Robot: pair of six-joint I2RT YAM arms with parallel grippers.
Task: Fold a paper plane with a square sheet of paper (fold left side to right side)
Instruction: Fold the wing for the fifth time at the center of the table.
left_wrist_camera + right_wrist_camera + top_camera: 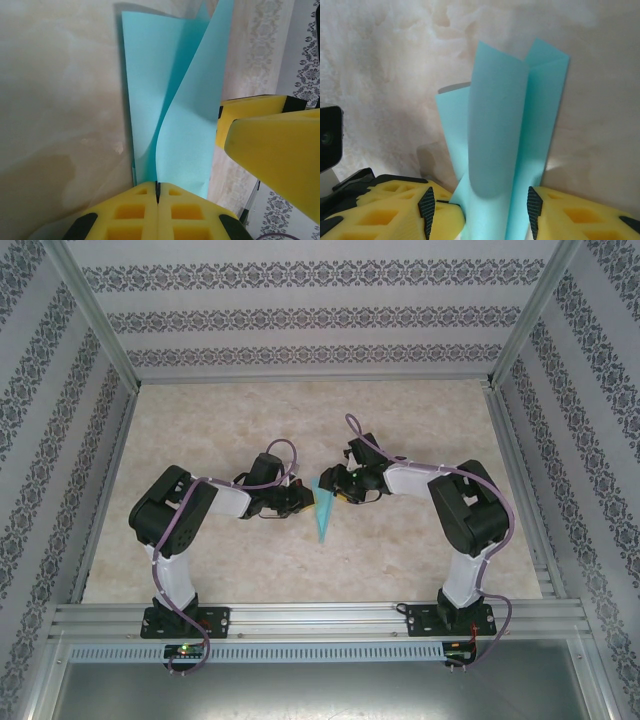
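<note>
One paper plane (323, 518) sits at frame centre on the worktop (300, 420) between two grippers: the left gripper (157, 187) is clamped on its end, and the right gripper (480, 205) has its jaws parted around it.

Bright, soft, even light, faint shadow beside the paper plane (495, 140) (foreground slightly blurred).

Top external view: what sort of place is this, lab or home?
Likely a purpose-built robot test cell, not a home: a silver aluminium-extrusion frame encloses a beige marbled tabletop, with grey damask-patterned wall panels on three sides.
</note>
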